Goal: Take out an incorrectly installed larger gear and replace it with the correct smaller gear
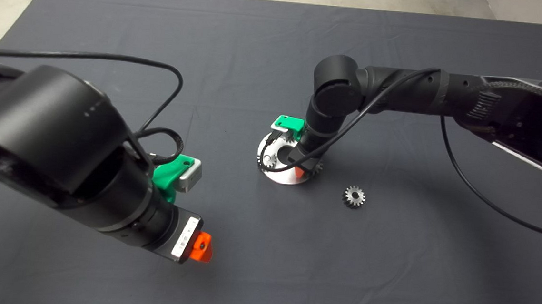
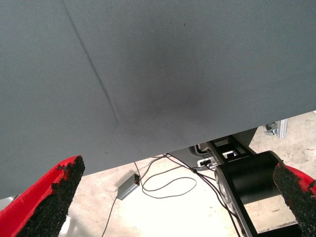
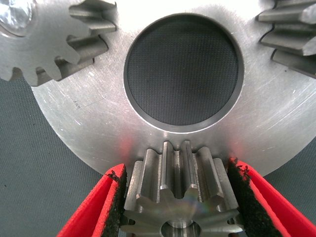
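While left hand (image 1: 200,247) idles, right hand (image 3: 177,197) clamps larger gear (image 3: 180,190).

Dark mat (image 1: 239,64) over the table, round silver plate (image 1: 279,175) mid-mat, small silver gear (image 1: 354,196) lying loose nearby

Two fat black round arms. Left arm (image 1: 56,156): big smooth drum, green plastic piece with silver block, white label, orange-red tip on left gripper (image 1: 202,247). Thin black cable loops over it. Right arm (image 1: 399,92): black tube, round elbow, ribbed black hose, green bracket. Red fingers (image 3: 94,210) with rough black pads.
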### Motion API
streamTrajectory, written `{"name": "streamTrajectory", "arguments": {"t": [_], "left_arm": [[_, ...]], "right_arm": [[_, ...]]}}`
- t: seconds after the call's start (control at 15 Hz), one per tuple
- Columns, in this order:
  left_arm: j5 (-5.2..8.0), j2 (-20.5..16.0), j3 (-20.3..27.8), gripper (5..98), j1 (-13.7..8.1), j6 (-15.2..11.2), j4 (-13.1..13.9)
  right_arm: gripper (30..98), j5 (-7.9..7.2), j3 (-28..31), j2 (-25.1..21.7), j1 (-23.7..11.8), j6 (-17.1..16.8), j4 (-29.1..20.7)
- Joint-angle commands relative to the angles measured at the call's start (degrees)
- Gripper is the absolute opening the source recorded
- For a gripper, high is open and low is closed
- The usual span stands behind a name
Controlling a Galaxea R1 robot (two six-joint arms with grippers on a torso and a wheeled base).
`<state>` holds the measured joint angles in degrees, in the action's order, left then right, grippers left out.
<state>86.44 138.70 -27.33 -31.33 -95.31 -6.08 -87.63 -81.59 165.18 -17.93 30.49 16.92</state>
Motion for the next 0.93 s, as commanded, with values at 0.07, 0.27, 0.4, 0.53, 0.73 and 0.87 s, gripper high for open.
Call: {"name": "streamTrajectory", "arguments": {"t": [0.07,0.27,0.4,0.53,0.73,0.87], "left_arm": [[0.13,0.0,1.2,98.2,-0.6,-0.4,0.0],[0.13,0.0,1.2,98.2,-0.6,-0.5,0.0],[0.13,0.0,1.2,98.2,-0.6,-0.6,0.0],[0.13,0.0,1.2,98.2,-0.6,-0.5,0.0],[0.13,0.0,1.2,98.3,-0.6,-0.5,0.0],[0.13,0.0,1.2,98.2,-0.6,-0.5,0.0]], "right_arm": [[53.3,-6.45,0.7,0.3,-1.4,0.1,1.5],[53.1,-6.50,0.7,0.3,-1.6,0.1,1.3],[52.1,-6.50,0.8,0.4,-1.8,0.1,1.3],[52.1,-6.50,0.8,0.5,-2.0,0.1,1.3],[51.1,-6.68,0.6,1.4,-2.2,0.2,1.2],[50.7,-6.68,0.8,1.7,-2.9,0.1,1.2]]}}
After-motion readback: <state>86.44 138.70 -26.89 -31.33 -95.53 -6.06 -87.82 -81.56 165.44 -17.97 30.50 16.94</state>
